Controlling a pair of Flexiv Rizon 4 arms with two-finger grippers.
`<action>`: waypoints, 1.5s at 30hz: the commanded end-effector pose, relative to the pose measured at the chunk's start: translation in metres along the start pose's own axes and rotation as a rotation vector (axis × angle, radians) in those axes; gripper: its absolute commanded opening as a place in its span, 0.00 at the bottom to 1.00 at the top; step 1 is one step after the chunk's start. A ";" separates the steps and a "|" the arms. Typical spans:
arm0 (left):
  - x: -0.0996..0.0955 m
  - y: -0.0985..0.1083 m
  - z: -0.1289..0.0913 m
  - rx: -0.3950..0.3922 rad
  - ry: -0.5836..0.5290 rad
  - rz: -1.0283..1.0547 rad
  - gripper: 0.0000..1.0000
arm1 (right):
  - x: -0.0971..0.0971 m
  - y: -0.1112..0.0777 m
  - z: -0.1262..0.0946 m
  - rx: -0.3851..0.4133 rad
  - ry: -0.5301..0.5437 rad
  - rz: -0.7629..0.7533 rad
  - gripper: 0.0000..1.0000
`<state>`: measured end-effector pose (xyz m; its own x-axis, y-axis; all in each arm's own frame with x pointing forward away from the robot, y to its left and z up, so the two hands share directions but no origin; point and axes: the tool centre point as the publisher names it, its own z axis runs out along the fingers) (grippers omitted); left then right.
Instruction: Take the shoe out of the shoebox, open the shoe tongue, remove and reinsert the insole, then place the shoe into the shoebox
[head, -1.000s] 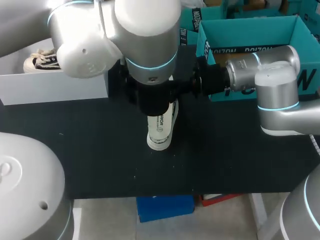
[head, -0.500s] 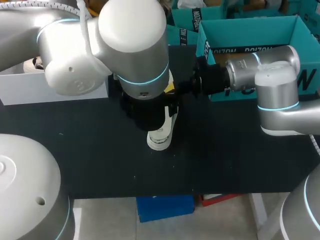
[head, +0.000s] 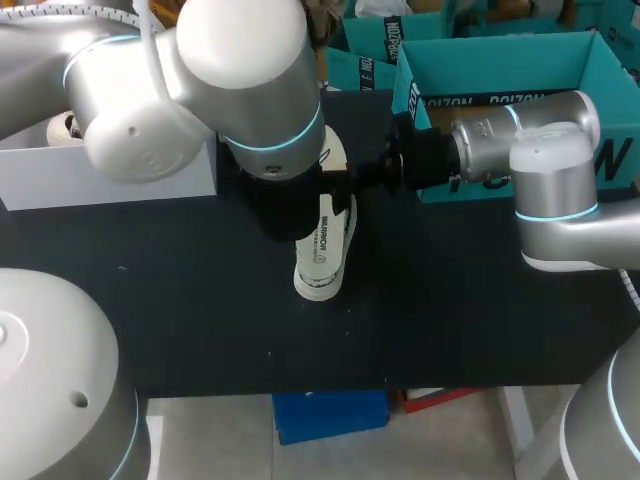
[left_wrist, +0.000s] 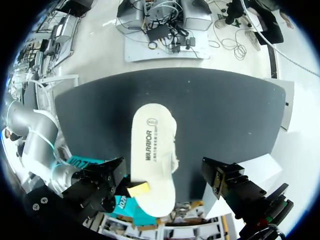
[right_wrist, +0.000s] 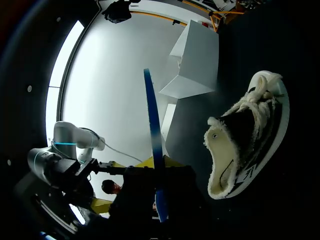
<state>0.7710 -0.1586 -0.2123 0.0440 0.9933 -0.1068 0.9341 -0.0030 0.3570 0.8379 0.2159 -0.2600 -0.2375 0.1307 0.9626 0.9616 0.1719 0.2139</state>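
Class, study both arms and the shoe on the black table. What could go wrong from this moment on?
1. The right gripper sits at the heel of the shoe while the left arm hangs just above it, so the arms might collide.
2. The shoe lies on its side on the table, so a push at the heel could slide or roll it.
3. The left arm hides much of the shoe in the head view, so misalignment may go unnoticed.

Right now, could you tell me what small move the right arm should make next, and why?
Likely slide the insole in the right gripper toward the shoe: the shoe lies on its side, its mouth facing that gripper, and the insole is outside it.
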 end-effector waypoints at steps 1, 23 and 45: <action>-0.003 0.022 0.006 0.013 -0.002 0.013 1.00 | -0.001 0.000 0.001 0.000 -0.001 0.001 0.00; -0.009 0.130 0.025 -0.014 -0.015 -0.014 1.00 | -0.001 0.000 0.001 0.000 -0.001 0.001 0.00; 0.011 0.134 0.011 0.000 -0.394 -0.108 1.00 | -0.001 0.000 0.001 0.000 -0.001 0.001 0.00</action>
<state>0.9130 -0.1811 -0.1726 0.0190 0.9651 -0.2612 0.9379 0.0733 0.3391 0.8379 0.2159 -0.2600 -0.2375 0.1307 0.9626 0.9616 0.1719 0.2139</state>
